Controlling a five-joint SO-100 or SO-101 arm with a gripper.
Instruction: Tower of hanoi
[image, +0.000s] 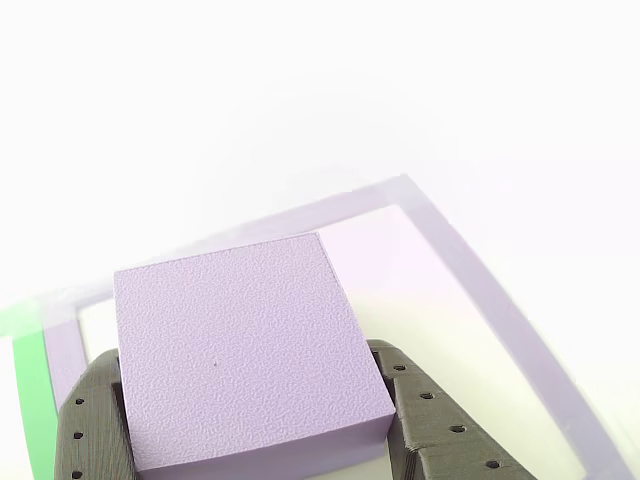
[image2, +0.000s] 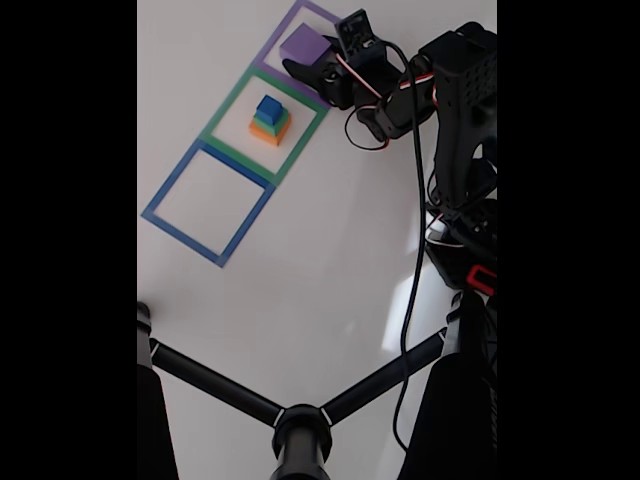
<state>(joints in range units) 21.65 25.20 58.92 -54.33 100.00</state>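
Close-up from the other view first: a purple block (image: 245, 355) sits square in front of us, textured top face up, and the dark gripper (image: 250, 425) has a finger on each side of it, pressed right against the left and right walls, so it is grasping the block. Around it runs the purple tape square (image: 500, 310) on the white surface (image: 300, 100), and a strip of the green tape square (image: 30, 400) peeks in at the left edge.

Over to the fixed view: the purple block (image2: 305, 45) is inside the purple tape square (image2: 262, 72) at the top, gripper (image2: 312, 68) wrapped around it, the arm (image2: 450, 90) reaching in from the right. Next square down, the green tape square (image2: 225, 105), holds a small stack (image2: 270, 118), blue on top, orange at the bottom. Below that lies the blue tape square (image2: 160, 195). A black tripod (image2: 300, 425) spreads its legs across the bottom.
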